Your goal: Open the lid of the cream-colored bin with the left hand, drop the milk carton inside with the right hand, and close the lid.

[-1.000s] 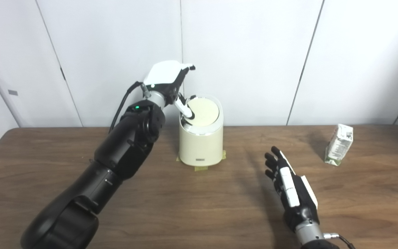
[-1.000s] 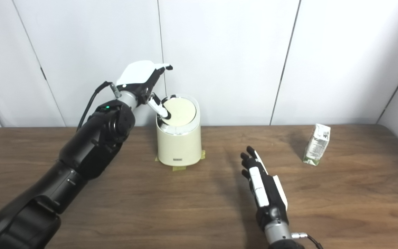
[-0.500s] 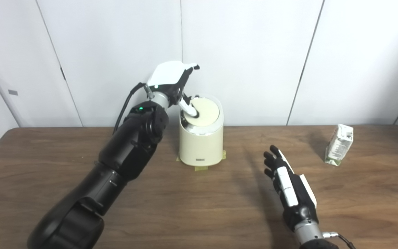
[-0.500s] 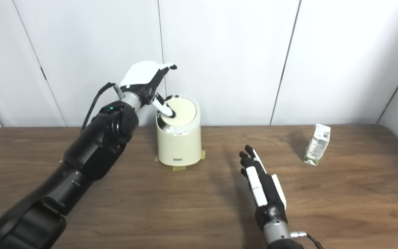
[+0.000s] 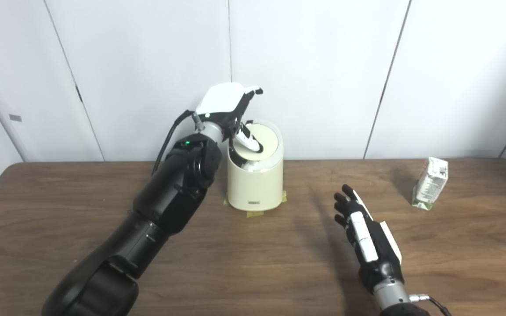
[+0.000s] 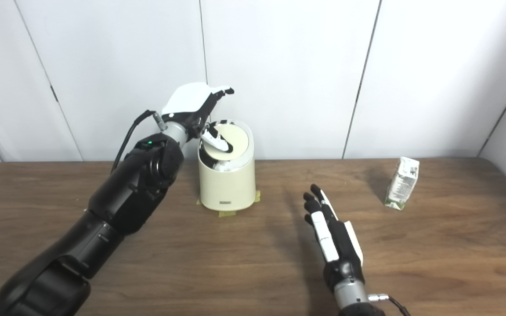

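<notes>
**A:** So what is different from a second ago?

**B:** The left hand [image 5: 229,107] has slid further across the top of the bin [image 5: 255,186]. One finger that pressed the near-left edge of the lid [image 5: 262,141] now lies over its middle, and the lid's near side has dipped. A dark gap shows under that edge, with something pale inside.

**A:** Meaning the lid is opening?

**B:** I judge so: it looks like a swing lid tipping under the push. It is only partly open, likely too narrow for the carton [image 5: 430,183] yet.

**A:** And the hand itself?

**B:** Fingers apart, grasping nothing; it only presses the lid with one finger while the others point past the bin toward the wall.

**A:** The right hand [image 6: 332,237]?

**B:** Released too, fingers spread, over the table [image 5: 37,202] between bin and carton, hardly moved. The carton stands upright, well apart from it, near the table's far right.

**A:** What can't you make out?

**B:** The fingertip's contact point is blurred, so I cannot tell how firmly it bears. The bin's inside is mostly hidden; the pale thing in the gap I cannot identify. Both forearms are cut off by the bottom edge.
</notes>
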### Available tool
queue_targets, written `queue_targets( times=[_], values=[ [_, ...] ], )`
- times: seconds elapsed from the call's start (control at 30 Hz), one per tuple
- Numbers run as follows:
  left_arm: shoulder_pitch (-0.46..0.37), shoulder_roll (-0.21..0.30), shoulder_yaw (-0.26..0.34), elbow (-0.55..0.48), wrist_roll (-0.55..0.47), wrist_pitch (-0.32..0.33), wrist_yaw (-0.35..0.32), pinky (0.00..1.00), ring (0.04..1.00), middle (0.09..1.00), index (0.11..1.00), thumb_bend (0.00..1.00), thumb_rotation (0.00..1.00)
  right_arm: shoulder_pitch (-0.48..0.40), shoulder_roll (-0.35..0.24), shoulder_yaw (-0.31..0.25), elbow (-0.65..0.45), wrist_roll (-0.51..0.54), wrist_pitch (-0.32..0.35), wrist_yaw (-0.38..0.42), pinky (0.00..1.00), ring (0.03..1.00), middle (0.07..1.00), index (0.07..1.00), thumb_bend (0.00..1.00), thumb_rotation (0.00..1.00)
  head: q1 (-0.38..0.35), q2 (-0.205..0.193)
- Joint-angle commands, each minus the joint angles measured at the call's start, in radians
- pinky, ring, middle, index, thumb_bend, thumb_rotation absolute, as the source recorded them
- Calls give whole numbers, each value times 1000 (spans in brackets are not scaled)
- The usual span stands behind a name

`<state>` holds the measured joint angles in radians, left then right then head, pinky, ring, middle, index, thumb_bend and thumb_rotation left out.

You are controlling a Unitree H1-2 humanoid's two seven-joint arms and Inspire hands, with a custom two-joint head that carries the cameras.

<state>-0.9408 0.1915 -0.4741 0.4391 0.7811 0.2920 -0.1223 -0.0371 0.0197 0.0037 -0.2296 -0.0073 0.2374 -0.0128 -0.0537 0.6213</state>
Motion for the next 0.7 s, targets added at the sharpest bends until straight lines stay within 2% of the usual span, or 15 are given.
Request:
queue_targets(
  times=[0.0,0.43,0.67],
  values=[
    [-47,12,-7,-8,29,-20,17,817,885,900,896,990,58,-38,8,-1,-36,5,-7,-3,911,934,922,944,598,892,0,2],
    [-50,37,-46,8,104,-37,4,839,890,900,907,983,15,-41,6,0,-38,5,-6,-3,910,937,927,946,607,893,-4,5],
    [-39,50,-60,9,131,-35,-27,832,886,892,910,990,0,-41,10,-1,-46,2,-3,-9,903,928,919,943,610,893,-8,10]
  ],
)
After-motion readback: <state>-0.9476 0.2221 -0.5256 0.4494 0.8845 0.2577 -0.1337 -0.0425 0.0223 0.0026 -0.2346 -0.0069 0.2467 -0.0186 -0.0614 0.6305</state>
